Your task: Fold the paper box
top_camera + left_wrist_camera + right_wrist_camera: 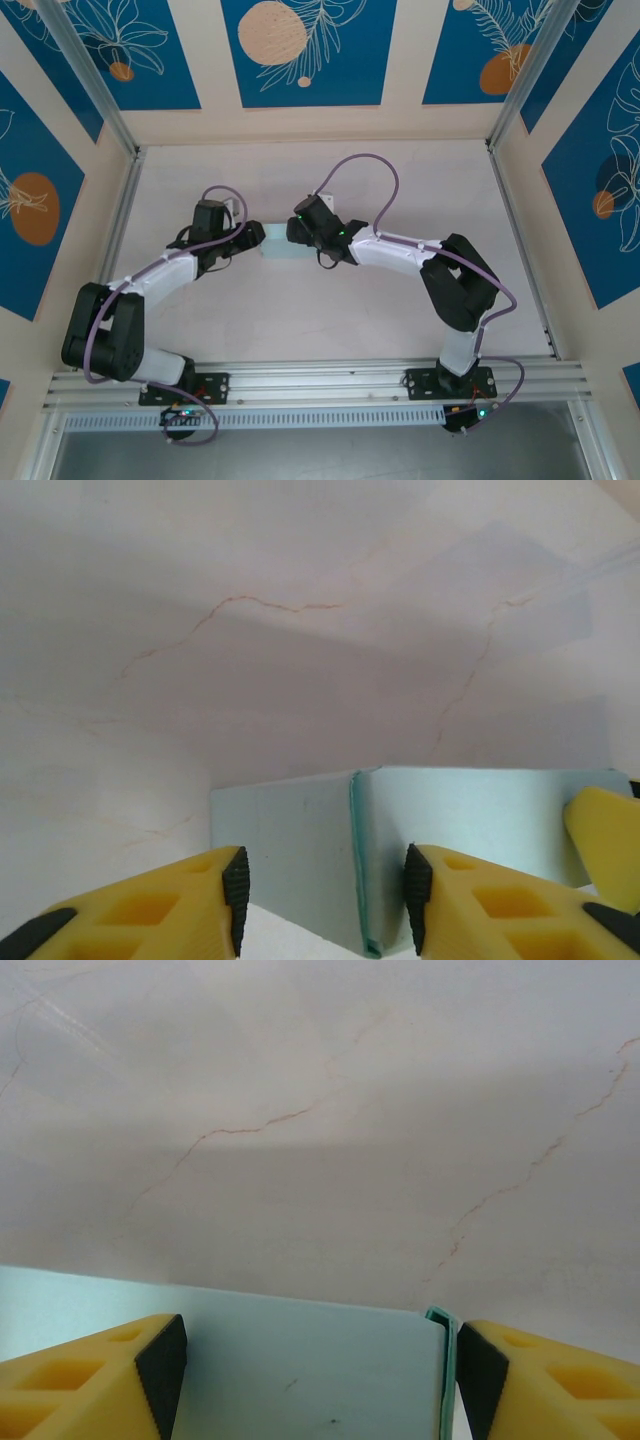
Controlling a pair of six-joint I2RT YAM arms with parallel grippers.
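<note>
While both arms reach in over the table (330, 310), the left arm (150, 280) from the near left and the right arm (400, 255) from the near right, the job looks part done. The box (277, 247) sits mid-table between them, raised into walls rather than lying flat, and the step in hand is, I judge, squaring or pinching a corner. The right claw (299, 232) is at the box's right end and still part-way open around it: in its wrist view a pale wall fills the whole gap between the jaws, and its darker folded edge (441, 1360) touches one pad. Its hold, once closed, should act as the anchor and not shift. The left claw (251, 239) is at the left end, jaws part-way apart and straddling a standing corner crease (356, 870). Whether its pads (236, 892) press the card I cannot tell. To do this well, bring those pads in evenly on both faces so the crease comes out upright and sharp, and squeeze lightly, since thin card will likely buckle or dent. Keep the claw low enough to catch the wall, yet off the table. A finger (603, 832) of the right claw shows just beside the left one, so any sideways move risks a knock.
</note>
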